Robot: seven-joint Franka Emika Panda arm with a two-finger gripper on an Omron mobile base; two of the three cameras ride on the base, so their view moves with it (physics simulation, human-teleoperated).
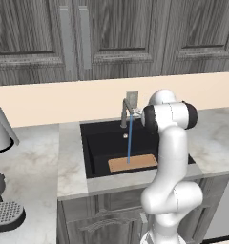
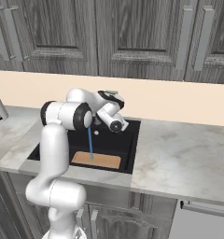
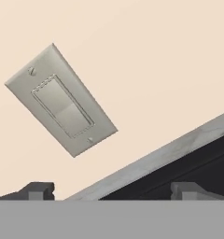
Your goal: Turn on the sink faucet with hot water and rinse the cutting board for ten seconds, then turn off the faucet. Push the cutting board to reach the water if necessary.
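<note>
pincer (image 3: 115,190) wide apart facing beige wall, pale marble counter (image 1: 71,162), dark wood cabinets (image 1: 111,33)

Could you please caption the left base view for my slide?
Water runs from the faucet onto the cutting board in the sink.

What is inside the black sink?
A tan board lies in the sink, with blue water landing on it. The arm hides the basin's right end.

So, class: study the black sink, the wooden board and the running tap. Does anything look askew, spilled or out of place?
Nothing stands out. The thin blue water stream falls straight from the small grey metal faucet onto the flat tan wooden cutting board, which lies flat in the matte black sink.
</note>
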